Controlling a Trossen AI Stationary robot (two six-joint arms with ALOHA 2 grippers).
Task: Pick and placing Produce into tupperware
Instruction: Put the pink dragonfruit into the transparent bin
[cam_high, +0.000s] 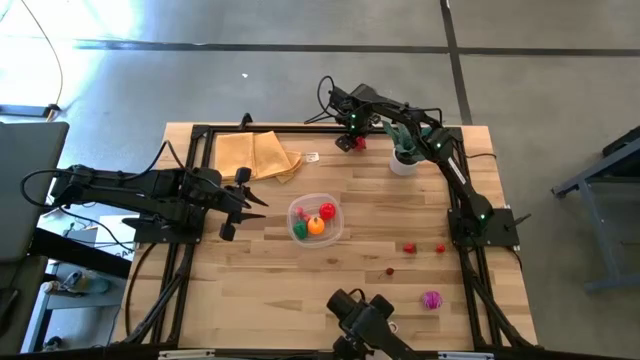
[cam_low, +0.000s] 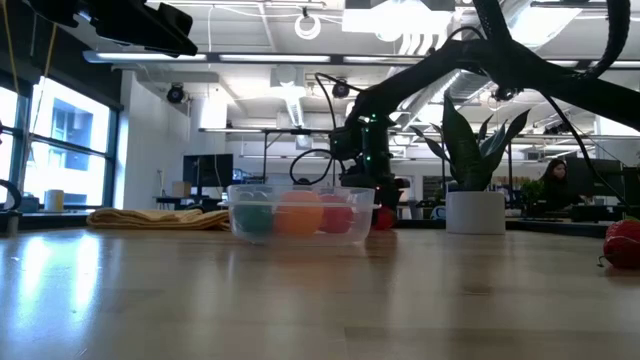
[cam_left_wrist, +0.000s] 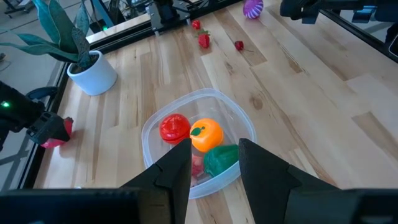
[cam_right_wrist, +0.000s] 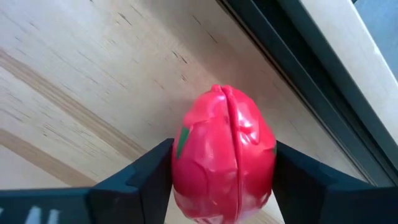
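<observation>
The right claw (cam_right_wrist: 224, 180) straddles a glossy, wrinkled red toy fruit (cam_right_wrist: 224, 152) with a seam, at the far edge of the pale wood-grain counter (cam_high: 380, 230). The clear, round-cornered tupperware (cam_high: 331, 232) sits mid-counter holding a red tomato (cam_left_wrist: 174, 127), smooth orange (cam_left_wrist: 206, 135) and green piece (cam_left_wrist: 221, 158). The left claw (cam_left_wrist: 214, 165), partly open, hovers left of it.
</observation>
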